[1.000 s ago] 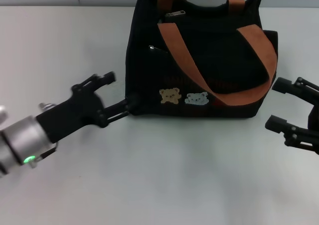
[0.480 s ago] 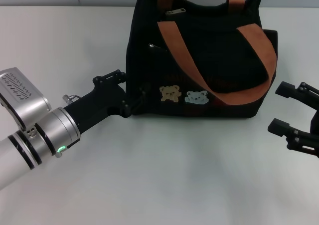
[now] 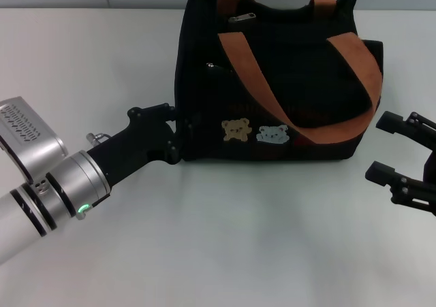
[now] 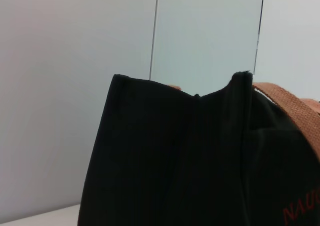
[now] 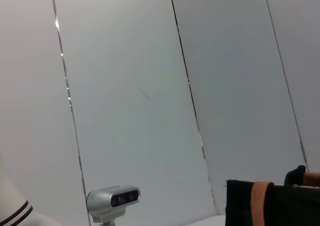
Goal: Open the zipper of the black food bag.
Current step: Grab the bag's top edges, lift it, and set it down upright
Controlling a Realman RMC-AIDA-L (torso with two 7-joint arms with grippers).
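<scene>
The black food bag [image 3: 286, 69] stands upright at the back middle of the white table, its bear patches facing me. Its zipper runs along the top rim, and the silver pull tab [image 3: 242, 18] lies near the bag's left end. My left gripper [image 3: 178, 131] is pressed against the bag's lower left side, black against black. In the left wrist view, the bag's side panel [image 4: 175, 161] fills much of the lower frame from close up. My right gripper [image 3: 375, 146] is open, just off the bag's right side and not touching it.
Orange-brown straps [image 3: 259, 82] drape across the bag's front. A short slanted pocket zipper [image 3: 212, 66] sits on the front left. Bare table [image 3: 238, 239] lies in front of the bag. A small camera on my left arm shows in the right wrist view.
My left arm swung in, turned its wrist and closed up against the bag's left side. The bag shifted slightly to the right. My right gripper backed off a little, then stayed put.
</scene>
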